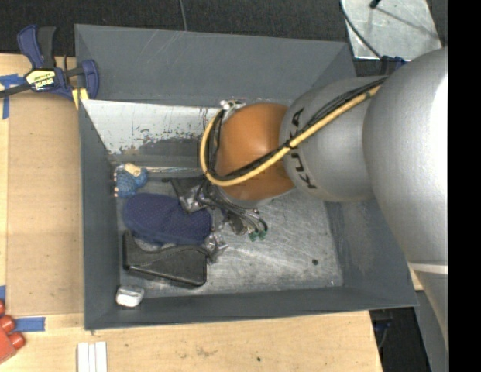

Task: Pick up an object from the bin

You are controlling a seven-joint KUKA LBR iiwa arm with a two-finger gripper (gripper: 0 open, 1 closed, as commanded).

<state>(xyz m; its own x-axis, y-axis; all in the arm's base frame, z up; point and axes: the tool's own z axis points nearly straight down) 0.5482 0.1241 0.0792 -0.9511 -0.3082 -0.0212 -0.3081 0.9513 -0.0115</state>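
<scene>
Grey arm casing (333, 157): there it is, "KUKA", in black capitals.
Lettering: runs sideways, right beside the orange cover (252, 142).

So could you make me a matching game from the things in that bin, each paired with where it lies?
Things:
1 blue cloth
2 black case
3 white piece
4 small blue toy

Places:
A lower-left corner
B upper left
C middle left
D just below the cloth

Pairs: 1-C; 2-D; 3-A; 4-B.

Hand (221, 222) mostly beneath the orange cover (248, 149); black flat case (166, 266) partly under the dark-blue cloth (163, 219).
</scene>
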